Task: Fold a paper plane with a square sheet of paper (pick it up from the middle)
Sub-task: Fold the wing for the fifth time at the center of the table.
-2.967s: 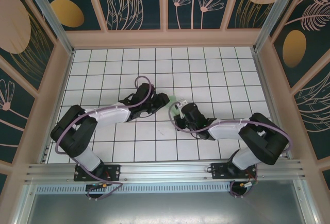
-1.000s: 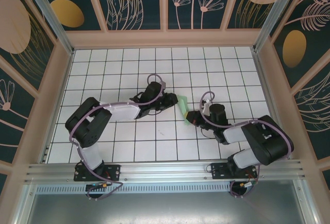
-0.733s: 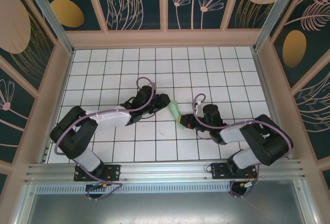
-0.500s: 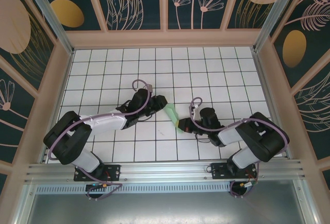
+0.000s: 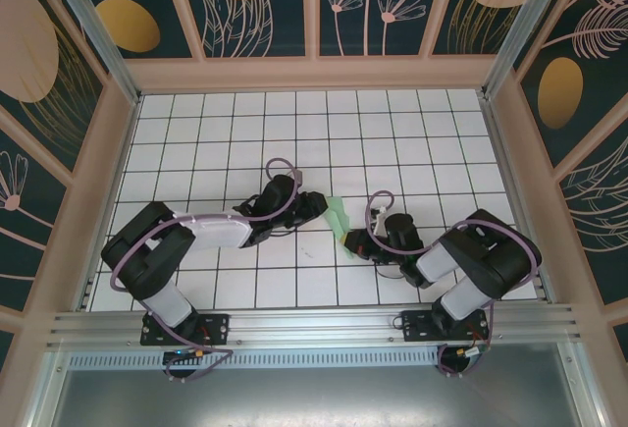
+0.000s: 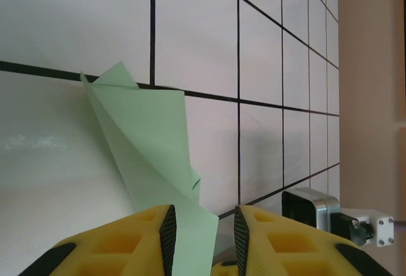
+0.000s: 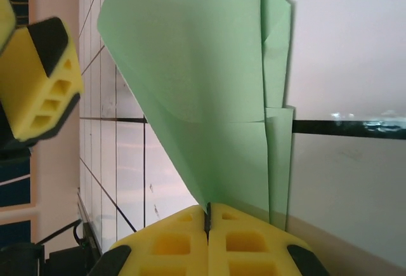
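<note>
Paper plane [image 5: 339, 219], pale green and creased, sits between my two arms near the middle of the desk [image 5: 294, 133]. My right gripper [image 7: 208, 209] has its jaws pressed tight together on one end of the paper. My left gripper [image 6: 202, 216] has its jaws parted, and I see the paper's opposite edge lying in the gap between them, not visibly pinched.
</note>
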